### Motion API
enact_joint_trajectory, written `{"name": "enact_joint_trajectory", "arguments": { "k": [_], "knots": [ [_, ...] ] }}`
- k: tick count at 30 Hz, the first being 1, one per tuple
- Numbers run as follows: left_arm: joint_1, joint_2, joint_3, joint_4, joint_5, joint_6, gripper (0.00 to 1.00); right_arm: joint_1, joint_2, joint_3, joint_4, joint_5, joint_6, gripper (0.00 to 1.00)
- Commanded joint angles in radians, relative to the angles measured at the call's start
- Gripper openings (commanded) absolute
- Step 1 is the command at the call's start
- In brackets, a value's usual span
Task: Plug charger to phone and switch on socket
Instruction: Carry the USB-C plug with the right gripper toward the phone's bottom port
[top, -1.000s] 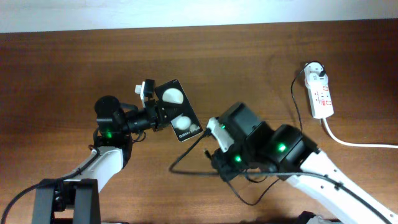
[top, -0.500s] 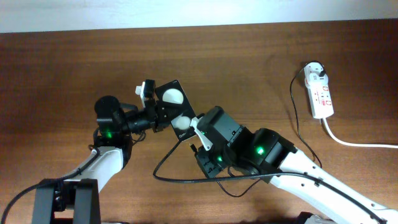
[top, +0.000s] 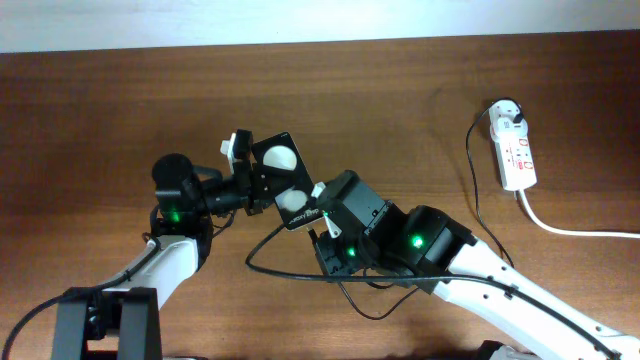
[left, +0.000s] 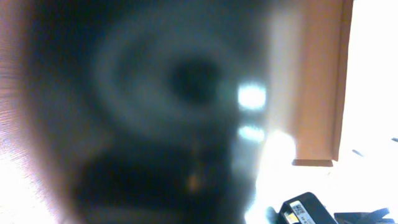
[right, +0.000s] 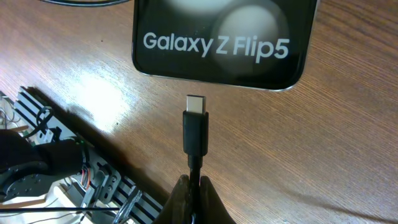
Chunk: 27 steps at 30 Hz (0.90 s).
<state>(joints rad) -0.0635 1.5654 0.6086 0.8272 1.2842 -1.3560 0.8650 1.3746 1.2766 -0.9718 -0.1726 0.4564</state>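
r gripper pinches thin black charger cable, its metal tip just short of glossy black phone end; l gripper clamps phone's side.

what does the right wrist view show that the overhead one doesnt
Only the right wrist view: the charger tip lined up with the phone bottom edge, a small gap left, not inserted; the "Galaxy Z Flip5" lettering; the right gripper pinching the cable.
Only the overhead view: the socket at far right, the charger's cable running to it, and the left gripper holding the phone.
Both: phone, charger, wooden table.
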Motion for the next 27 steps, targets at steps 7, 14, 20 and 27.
{"name": "enact_joint_trajectory", "arguments": {
  "k": [7,14,20,27],
  "knots": [
    [0.001,-0.002,0.008,0.01,0.041,-0.021,0.0,0.005,0.006,0.0,0.0,-0.003,0.025,0.04],
    [0.001,-0.002,0.008,0.01,0.048,-0.036,0.0,0.005,0.006,0.0,0.002,-0.011,0.05,0.04],
    [0.001,-0.002,0.008,0.01,0.048,-0.047,0.0,0.005,0.006,0.0,0.002,-0.044,0.05,0.04],
    [0.0,-0.002,0.008,0.01,0.05,-0.066,0.0,0.005,0.006,0.0,0.004,-0.044,0.059,0.04]
  ]
}}
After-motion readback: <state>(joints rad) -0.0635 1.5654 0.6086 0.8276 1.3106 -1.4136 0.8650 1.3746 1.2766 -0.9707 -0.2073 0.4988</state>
